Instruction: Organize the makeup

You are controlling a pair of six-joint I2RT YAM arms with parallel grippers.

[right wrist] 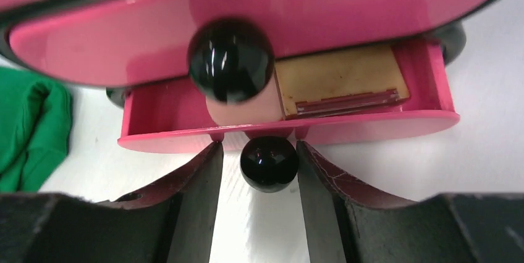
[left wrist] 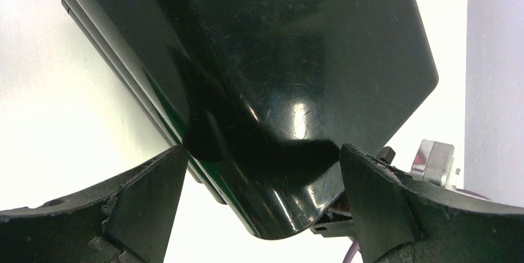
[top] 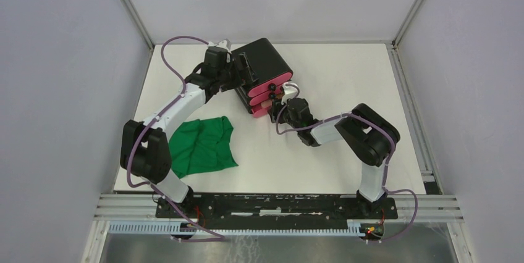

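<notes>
The black box (top: pixel 267 59) near the tabletop's (top: pixel 346 152) far edge is straddled at its rear corner by the left gripper (left wrist: pixel 262 150). A tan square pad (right wrist: pixel 340 78) and a pink puff (right wrist: pixel 244 110) are seen inside the open bottom drawer (right wrist: pixel 371 128). Its black knob (right wrist: pixel 269 163) is loosely bracketed by the right gripper (right wrist: pixel 257 147), jaws slightly parted. A green cloth (top: pixel 201 146) is spread near the left edge.

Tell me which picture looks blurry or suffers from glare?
Right wrist view: the upper glossy black round knob is blurred, with bright reflections; left wrist view: a white glare spot on the shiny black plastic box; top view: sharp, evenly lit.
</notes>
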